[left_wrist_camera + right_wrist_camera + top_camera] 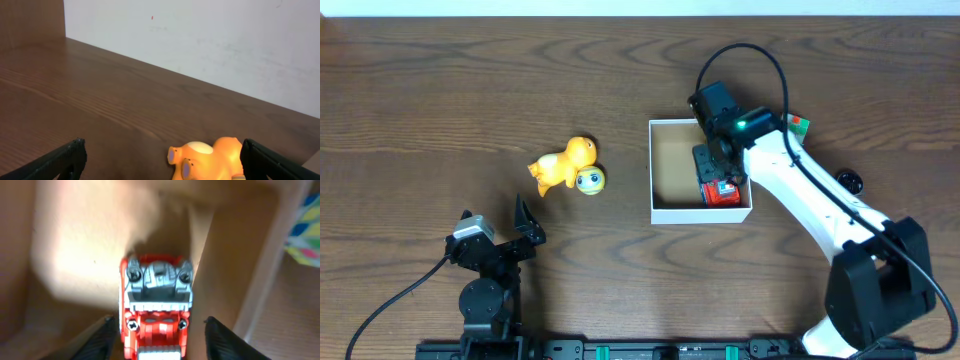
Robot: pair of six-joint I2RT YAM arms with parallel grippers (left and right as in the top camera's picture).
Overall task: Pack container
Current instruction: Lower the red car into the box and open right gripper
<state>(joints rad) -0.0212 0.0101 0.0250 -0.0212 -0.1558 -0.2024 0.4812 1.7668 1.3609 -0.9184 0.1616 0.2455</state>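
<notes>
**Bench** point(440, 100): dark brown wood grain; a white wall point(200, 40) stands at its far edge in the left wrist view.

**Item 1, container** point(672, 165) point(75, 255): square, shallow white box with a tan cardboard inside. It sits right of centre on the bench, open side up.

**Item 2, red toy vehicle** point(720, 192) point(156, 300): red with a grey part. It lies inside the container, in its near right corner.

**Item 3, orange animal figure** point(565, 162) point(212, 157): lies on the bench left of the container, well apart from it.

**Item 4, round yellow toy head** point(589, 180): touches the near right side of the orange figure.

**Item 5, multicoloured chequered object** point(799, 124) point(305, 230): on the bench outside the container's right wall.

**Item 6, small black object** point(849, 181): on the bench, farther right.

**Right hand** point(720, 178) point(160, 342): reaches into the container above the red vehicle, its 2 fingers apart, 1 on each side of the toy. Contact cannot be told.

**Left hand** point(495, 215) point(160, 165): near left of the bench, nearer than the orange figure, fingers spread wide, holding nothing.
</notes>
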